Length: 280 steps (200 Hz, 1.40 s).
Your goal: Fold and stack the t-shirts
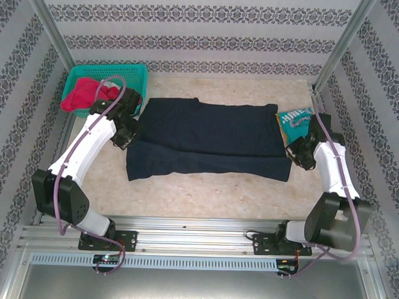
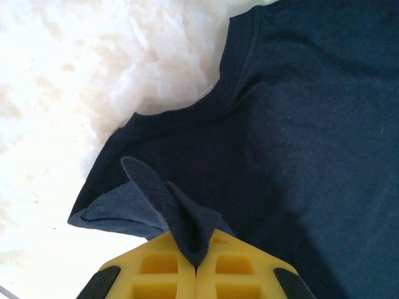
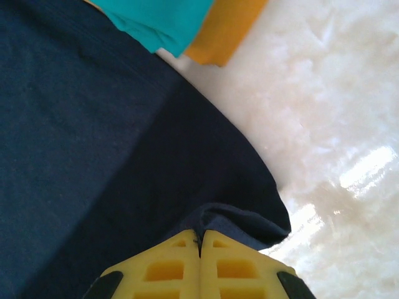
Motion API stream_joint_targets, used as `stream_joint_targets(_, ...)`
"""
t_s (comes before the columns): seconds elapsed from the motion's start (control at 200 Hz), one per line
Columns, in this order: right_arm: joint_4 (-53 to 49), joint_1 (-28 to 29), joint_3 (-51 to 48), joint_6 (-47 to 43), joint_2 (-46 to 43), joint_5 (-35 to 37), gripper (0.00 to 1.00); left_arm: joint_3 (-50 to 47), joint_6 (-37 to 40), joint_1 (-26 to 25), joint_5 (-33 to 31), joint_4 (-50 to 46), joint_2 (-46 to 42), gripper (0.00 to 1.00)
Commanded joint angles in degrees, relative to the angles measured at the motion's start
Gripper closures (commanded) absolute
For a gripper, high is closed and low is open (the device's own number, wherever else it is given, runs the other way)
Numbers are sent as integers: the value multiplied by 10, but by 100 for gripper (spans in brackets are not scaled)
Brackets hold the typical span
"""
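Left arm (image 1: 81,152): it is bolted at the near left of the table (image 1: 204,199); the elbow is pushed out to the left side; the white forearm is raised in a diagonal, forward and to the right, up to the left end of the navy t-shirt (image 1: 210,133).
Left gripper (image 1: 124,135): it is pointed down at the cloth; in the left wrist view the yellow pads (image 2: 159,274) of the left gripper (image 2: 198,265) are pressed together, and a raised flap of the navy t-shirt (image 2: 299,156) is clamped between them, near a corner of the cloth.
Right arm (image 1: 333,170): it is bolted at the near right; the elbow is bent out to the right side; the forearm is directed forward and to the left, up to the right end of the navy t-shirt.
Right gripper (image 1: 296,153): in the right wrist view the right gripper (image 3: 199,240) is seen with its pads (image 3: 165,271) together; an edge fold of the navy t-shirt (image 3: 93,156) is pinched at their tips.
Navy t-shirt: it is stretched across the middle of the table, held up at both ends by the grippers, long from left to right; a doubled band of cloth is seen along its near side.
Teal t-shirt (image 1: 295,123): it is laid at the far right of the table, just beside the right gripper; white lettering is seen on it; in the right wrist view the teal t-shirt (image 3: 162,18) is lying on the orange t-shirt (image 3: 227,28).
Pink-red t-shirt (image 1: 83,93): it is bunched in the teal basket (image 1: 133,72) at the far left corner.
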Motion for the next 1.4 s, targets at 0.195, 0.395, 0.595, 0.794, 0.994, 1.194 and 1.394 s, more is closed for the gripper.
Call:
stream_joint_targets(0.195, 18, 14, 115, -45, 109, 9, 100, 49, 61, 14, -9, 11, 48, 100)
stream_joint_targets(0.395, 17, 20, 170, -58, 174, -4, 100, 73, 76, 17, -10, 10, 75, 100)
stream_joint_targets(0.595, 11, 25, 203, -67, 210, -3, 100, 82, 81, 22, -6, 13, 91, 100)
stream_joint_targets(0.794, 4, 28, 230, -76, 237, -1, 100, 106, 90, 23, -2, 11, 117, 100)
stream_joint_targets(0.994, 8, 35, 232, -71, 252, -4, 100, 151, 108, 26, -2, -7, 150, 100)
stream_joint_targets(1.194, 12, 42, 243, -71, 271, -6, 100, 171, 121, 34, 4, -9, 166, 100)
stream_joint_targets(1.394, 10, 45, 265, -72, 295, -7, 100, 207, 135, 38, 9, -17, 191, 100)
